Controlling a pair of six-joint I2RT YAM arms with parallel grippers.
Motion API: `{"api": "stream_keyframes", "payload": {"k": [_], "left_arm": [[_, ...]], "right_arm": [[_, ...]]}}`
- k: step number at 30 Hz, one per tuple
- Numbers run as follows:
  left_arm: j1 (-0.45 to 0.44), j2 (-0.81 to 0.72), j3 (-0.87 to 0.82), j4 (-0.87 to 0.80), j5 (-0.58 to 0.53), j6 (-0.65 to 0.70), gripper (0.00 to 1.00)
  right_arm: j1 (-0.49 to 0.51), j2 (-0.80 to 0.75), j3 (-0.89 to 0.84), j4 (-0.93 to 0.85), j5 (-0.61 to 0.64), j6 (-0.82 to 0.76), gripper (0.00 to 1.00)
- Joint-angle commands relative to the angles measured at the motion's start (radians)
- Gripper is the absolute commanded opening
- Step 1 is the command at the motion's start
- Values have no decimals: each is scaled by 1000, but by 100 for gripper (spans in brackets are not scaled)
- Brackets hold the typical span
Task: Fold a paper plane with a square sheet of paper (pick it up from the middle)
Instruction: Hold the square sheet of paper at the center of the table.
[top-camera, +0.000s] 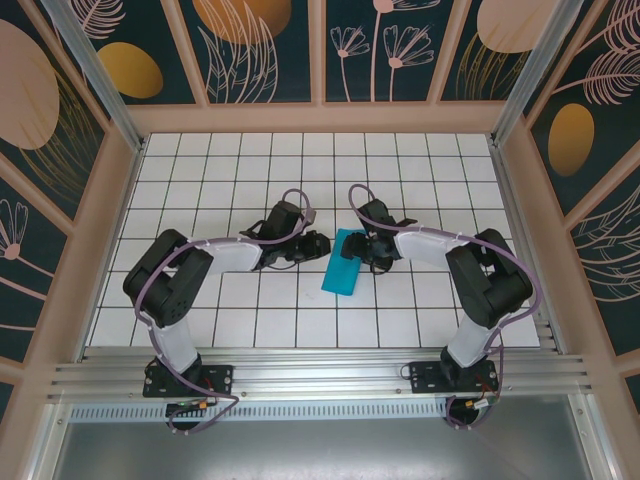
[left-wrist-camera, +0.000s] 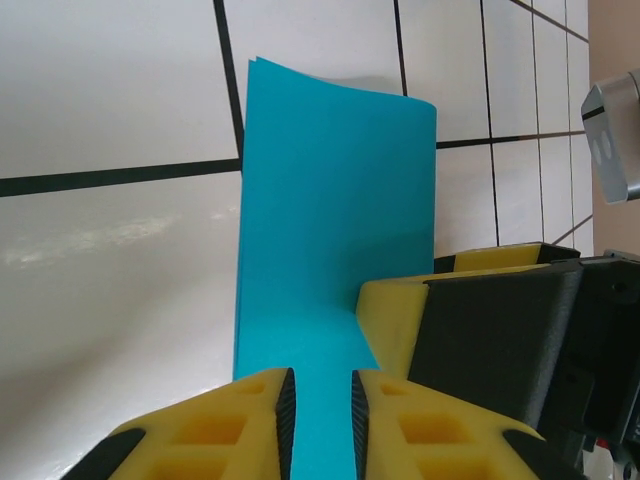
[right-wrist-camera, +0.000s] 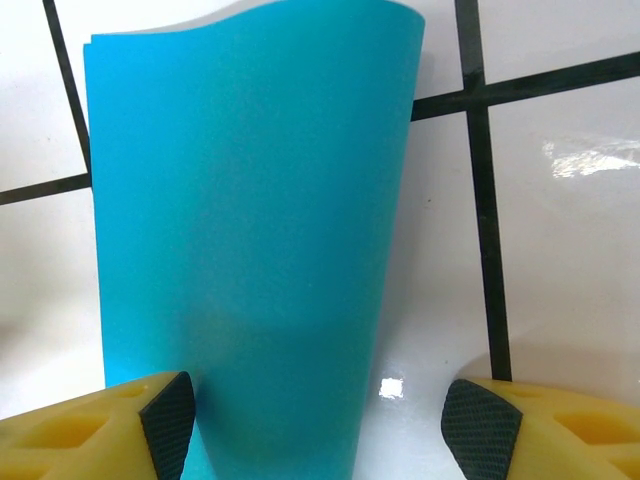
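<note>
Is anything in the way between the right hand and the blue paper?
Nothing visible. The folded sheet of paper lies between the right hand's open fingers, beside one pad; bare tile fills the rest.

Looks like a robotics lab test cell. White gridded tabletop (top-camera: 300, 160) as the floor of a box: beyond its far edge and along both sides, framed panels (top-camera: 255, 50) printed with leaves and flowers; along its near edge, bare aluminium rails (top-camera: 320, 372) with left arm (top-camera: 175, 290) and right arm (top-camera: 485, 285) bolted on.
</note>
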Motion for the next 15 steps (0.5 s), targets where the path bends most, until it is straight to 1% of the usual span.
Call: {"api": "stream_keyframes", "payload": {"k": [1,9,15], "left_arm": [[-9,28,32,-16,9,-21,23],[-9,-2,11,-25,-84,-40,22],[-9,-1,10,-11,-66,-47,22]], "right_arm": [[-21,122,-66,-51,143,-40,74],[-21,125,-69,-37,136,-70,76],[-23,134,-62,-53,152,-38,76]]}}
